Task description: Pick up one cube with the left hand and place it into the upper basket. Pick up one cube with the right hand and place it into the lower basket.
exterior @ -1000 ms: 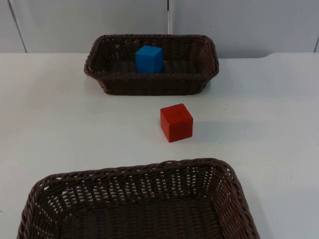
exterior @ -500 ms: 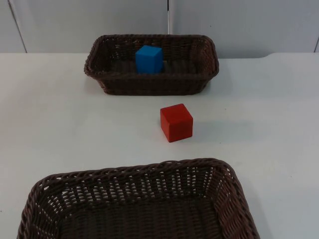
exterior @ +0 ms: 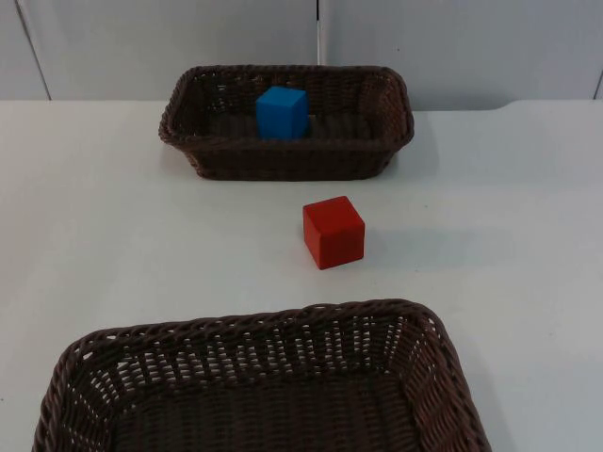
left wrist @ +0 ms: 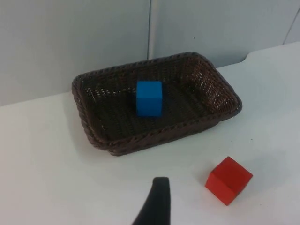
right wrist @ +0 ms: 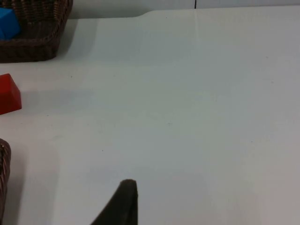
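Observation:
A blue cube (exterior: pixel 282 112) stands inside the upper brown wicker basket (exterior: pixel 283 168) at the back of the table. A red cube (exterior: pixel 333 232) sits on the white table between that basket and the lower wicker basket (exterior: pixel 264 325), which holds nothing that I can see. My left gripper (left wrist: pixel 157 206) hangs over the table in front of the upper basket (left wrist: pixel 154 138), apart from the blue cube (left wrist: pixel 149 97) and the red cube (left wrist: pixel 228 180). My right gripper (right wrist: pixel 123 206) is over bare table well to the right of the red cube (right wrist: pixel 8 96).
The grey partition wall (exterior: pixel 188 38) rises right behind the upper basket. White table top (exterior: pixel 509 235) stretches wide to the right of the red cube and to the left of it.

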`<state>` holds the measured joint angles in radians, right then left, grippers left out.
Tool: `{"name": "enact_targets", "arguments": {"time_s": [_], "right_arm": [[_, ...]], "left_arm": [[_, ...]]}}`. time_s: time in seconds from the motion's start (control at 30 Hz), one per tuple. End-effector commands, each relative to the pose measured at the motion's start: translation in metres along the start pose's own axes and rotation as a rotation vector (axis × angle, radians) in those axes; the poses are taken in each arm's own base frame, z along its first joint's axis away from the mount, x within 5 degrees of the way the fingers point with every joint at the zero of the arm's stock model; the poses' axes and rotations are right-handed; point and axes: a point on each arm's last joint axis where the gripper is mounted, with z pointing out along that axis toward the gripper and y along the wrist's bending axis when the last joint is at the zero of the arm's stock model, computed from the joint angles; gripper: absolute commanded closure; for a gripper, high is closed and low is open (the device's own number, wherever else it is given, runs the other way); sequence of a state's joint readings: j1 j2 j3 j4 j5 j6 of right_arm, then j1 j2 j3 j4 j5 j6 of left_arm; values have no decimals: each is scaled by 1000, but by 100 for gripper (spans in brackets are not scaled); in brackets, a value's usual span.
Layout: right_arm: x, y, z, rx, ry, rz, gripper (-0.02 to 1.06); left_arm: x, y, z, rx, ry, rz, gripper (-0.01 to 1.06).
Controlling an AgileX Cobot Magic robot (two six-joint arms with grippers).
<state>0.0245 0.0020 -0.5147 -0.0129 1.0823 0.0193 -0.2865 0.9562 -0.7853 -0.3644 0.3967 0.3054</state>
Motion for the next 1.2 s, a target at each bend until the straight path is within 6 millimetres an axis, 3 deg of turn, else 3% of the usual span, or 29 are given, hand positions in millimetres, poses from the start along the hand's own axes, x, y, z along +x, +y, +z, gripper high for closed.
{"name": "enact_targets", "arguments": {"time_s": [0.0, 0.23, 0.5, 0.67, 1.17], "right_arm": [[0, 0, 0, 3, -6, -9, -1], [0, 0, 0, 3, -6, -9, -1], [0, 0, 0, 3, -6, -9, -1], [0, 0, 0, 3, -6, -9, -1], [0, 0, 0, 3, -6, -9, -1]], "left_arm": [[7, -2, -14, 4, -40, -13, 27], [29, -5, -37, 9, -73, -14, 27], [79, -7, -57, 23, -44, -35, 27], [97, -8, -67, 28, -60, -25, 27], [101, -13, -108, 25, -242, 37, 27]]}}
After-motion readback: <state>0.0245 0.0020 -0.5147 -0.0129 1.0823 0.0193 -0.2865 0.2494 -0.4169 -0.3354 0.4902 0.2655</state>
